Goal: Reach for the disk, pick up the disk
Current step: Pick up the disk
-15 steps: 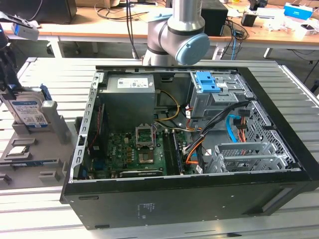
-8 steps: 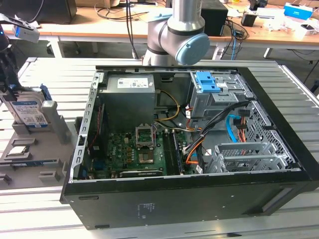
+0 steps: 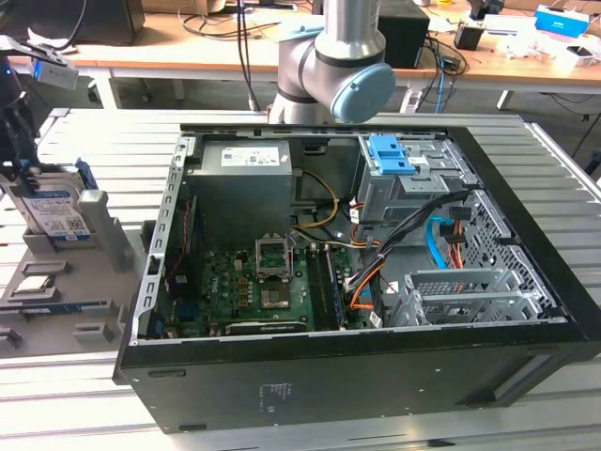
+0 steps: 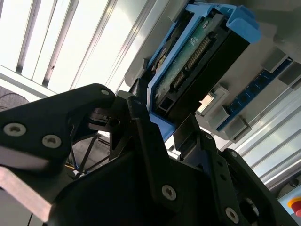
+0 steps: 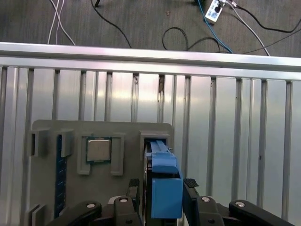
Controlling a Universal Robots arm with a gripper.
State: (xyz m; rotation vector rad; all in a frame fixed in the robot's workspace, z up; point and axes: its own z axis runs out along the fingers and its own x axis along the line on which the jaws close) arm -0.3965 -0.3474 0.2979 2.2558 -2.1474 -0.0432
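Note:
The disk (image 3: 54,211) stands on edge in a slot of the grey holder tray (image 3: 56,324) at the exterior view's left, its white-and-blue label facing the camera. My black gripper (image 3: 19,141) comes down onto its top. In both wrist views the two fingers flank the disk (image 5: 164,165), one beside the blue rail and one beside the opposite face, and the gripper (image 5: 162,184) is not yet shut on it. The second wrist view shows the disk's (image 4: 202,52) green circuit board and connector end beyond the fingers (image 4: 141,122), with the gripper (image 4: 164,125) open around it.
A square silver chip (image 5: 99,149) lies in a pocket of the tray (image 5: 127,132) beside the disk's slot. An open computer case (image 3: 376,235) fills the middle of the slatted metal table (image 3: 84,132). The arm's base (image 3: 333,66) stands behind it.

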